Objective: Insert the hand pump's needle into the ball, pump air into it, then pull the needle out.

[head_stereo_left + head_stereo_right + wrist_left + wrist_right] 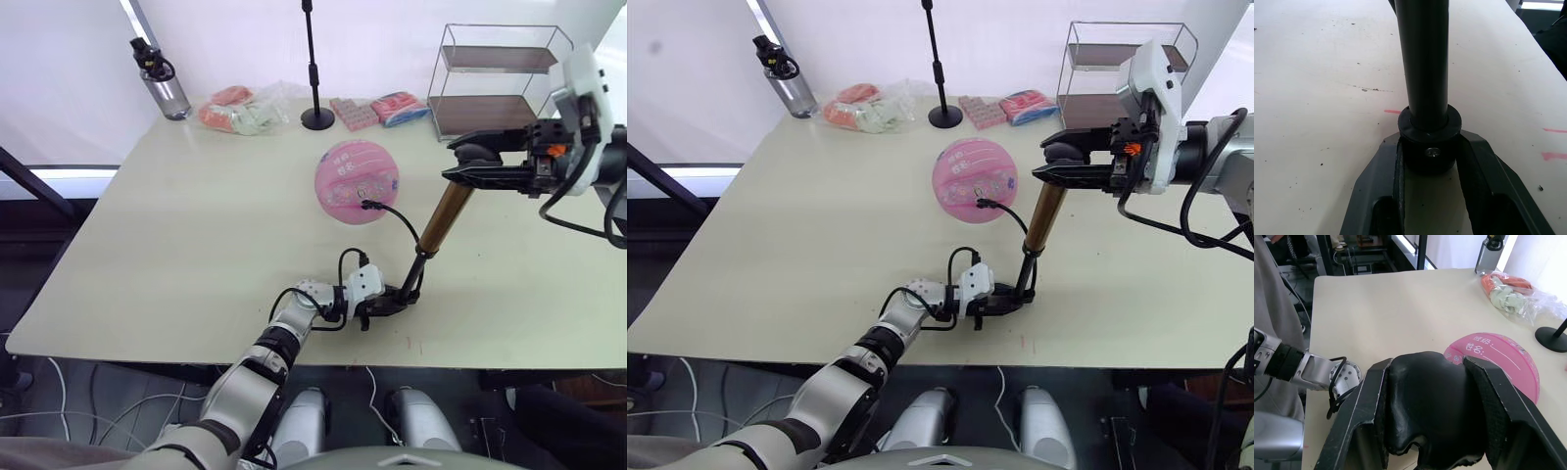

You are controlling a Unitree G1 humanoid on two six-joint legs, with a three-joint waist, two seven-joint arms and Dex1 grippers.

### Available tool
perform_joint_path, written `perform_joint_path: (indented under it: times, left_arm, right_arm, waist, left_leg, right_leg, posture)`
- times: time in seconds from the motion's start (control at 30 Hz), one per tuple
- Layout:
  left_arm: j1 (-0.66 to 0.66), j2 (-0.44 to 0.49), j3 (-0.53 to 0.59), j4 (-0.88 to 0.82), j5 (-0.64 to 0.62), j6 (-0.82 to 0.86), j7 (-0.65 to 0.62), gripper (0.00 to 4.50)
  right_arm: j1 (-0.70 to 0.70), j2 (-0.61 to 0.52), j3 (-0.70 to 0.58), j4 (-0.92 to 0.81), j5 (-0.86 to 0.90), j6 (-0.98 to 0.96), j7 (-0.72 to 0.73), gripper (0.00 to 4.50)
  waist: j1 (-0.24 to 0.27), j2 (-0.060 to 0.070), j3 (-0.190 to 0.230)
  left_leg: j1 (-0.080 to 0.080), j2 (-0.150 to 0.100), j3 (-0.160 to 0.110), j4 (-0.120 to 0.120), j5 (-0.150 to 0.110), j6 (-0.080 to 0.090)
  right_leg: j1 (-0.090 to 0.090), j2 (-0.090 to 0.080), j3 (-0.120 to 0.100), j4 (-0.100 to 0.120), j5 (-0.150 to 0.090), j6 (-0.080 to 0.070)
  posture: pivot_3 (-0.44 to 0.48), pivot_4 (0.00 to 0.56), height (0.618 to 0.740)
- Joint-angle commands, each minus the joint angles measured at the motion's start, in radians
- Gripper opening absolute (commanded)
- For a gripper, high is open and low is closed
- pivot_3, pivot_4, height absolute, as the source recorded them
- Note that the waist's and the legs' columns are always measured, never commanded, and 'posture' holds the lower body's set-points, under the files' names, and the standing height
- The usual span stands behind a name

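The pink ball (357, 181) rests mid-table. The needle's black fitting (366, 204) sits against the ball's near side, its pin hidden, and the thin hose (400, 220) curves from there back to the hand pump (447, 217). The pump stands tilted, its gold barrel leaning to the right. My left gripper (397, 297) is shut on the pump's black bottom cap (1429, 142), a finger on each side. My right gripper (477, 163) is shut on the black T-handle (1430, 401) at the pump's top, to the right of the ball (1503, 357).
At the back of the table (176, 255) stand a water bottle (163, 82), bagged packets (240, 110), a black stand pole (314, 69), pink packets (397, 106) and a wire shelf rack (495, 83). The table's front edge runs just below my left gripper.
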Motion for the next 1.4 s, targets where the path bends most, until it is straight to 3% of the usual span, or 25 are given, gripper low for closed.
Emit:
perform_joint_path:
  times: [0.03, 0.2, 0.37, 0.47, 0.83, 1.0, 1.4]
  left_arm:
    - [0.077, 0.045, -0.035, 0.119, 0.073, 0.064, 0.013, 1.09]
    - [0.078, 0.043, -0.035, 0.117, 0.072, 0.063, 0.016, 1.09]
    - [0.077, 0.042, -0.033, 0.121, 0.073, 0.061, 0.020, 1.09]
    - [0.078, 0.041, -0.033, 0.121, 0.073, 0.061, 0.019, 1.09]
    - [0.079, 0.038, -0.033, 0.118, 0.073, 0.059, 0.019, 1.09]
    - [0.079, 0.037, -0.032, 0.119, 0.074, 0.058, 0.021, 1.09]
    - [0.080, 0.026, -0.031, 0.107, 0.067, 0.015, 0.006, 1.09]
  right_arm:
    - [0.043, -0.010, -0.015, -0.079, -0.061, -0.080, -0.014, 1.80]
    - [0.197, 0.049, 0.081, -0.116, -0.189, -0.210, -0.047, 1.80]
    - [0.350, 0.125, 0.179, -0.115, -0.291, -0.322, -0.084, 1.80]
    - [0.418, 0.156, 0.227, -0.089, -0.354, -0.390, -0.090, 1.80]
    - [0.519, 0.248, 0.336, 0.084, -0.527, -0.570, -0.105, 1.80]
    - [0.479, 0.254, 0.253, 0.037, -0.420, -0.528, -0.073, 1.80]
    - [0.111, 0.065, -0.016, -0.061, -0.091, -0.184, 0.020, 1.80]
  waist:
    - [0.000, 0.000, 0.000]
    - [-0.007, -0.003, -0.007]
    - [-0.018, -0.014, -0.015]
    - [-0.020, -0.012, -0.017]
    - [-0.019, -0.013, -0.021]
    - [-0.019, -0.014, -0.021]
    - [0.001, 0.003, -0.005]
  left_leg:
    - [0.000, 0.000, 0.000, 0.000, 0.000, 0.000]
    - [0.005, 0.001, 0.001, -0.001, 0.000, 0.000]
    - [0.017, 0.004, 0.001, -0.002, -0.001, -0.002]
    - [0.019, 0.008, 0.002, -0.002, -0.003, -0.005]
    - [0.020, 0.008, 0.003, -0.003, -0.001, -0.001]
    - [0.020, 0.008, 0.003, -0.003, -0.001, -0.002]
    - [0.005, 0.001, 0.000, -0.002, 0.000, 0.000]
  right_leg:
    - [0.000, 0.000, 0.000, 0.000, 0.000, 0.000]
    - [0.005, 0.001, 0.000, 0.000, 0.000, 0.000]
    - [0.014, 0.000, 0.000, 0.000, -0.002, -0.003]
    - [0.016, 0.000, 0.000, 0.000, -0.003, -0.004]
    - [0.016, 0.001, 0.000, 0.000, -0.001, -0.001]
    - [0.016, 0.001, 0.000, 0.000, -0.003, -0.004]
    - [0.004, -0.001, -0.002, -0.001, 0.000, 0.000]
  posture:
    - [0.000, 0.150, 0.731]
    - [0.000, 0.150, 0.731]
    - [0.000, 0.150, 0.731]
    - [0.000, 0.150, 0.731]
    - [0.000, 0.150, 0.731]
    - [0.000, 0.150, 0.731]
    - [0.000, 0.150, 0.731]
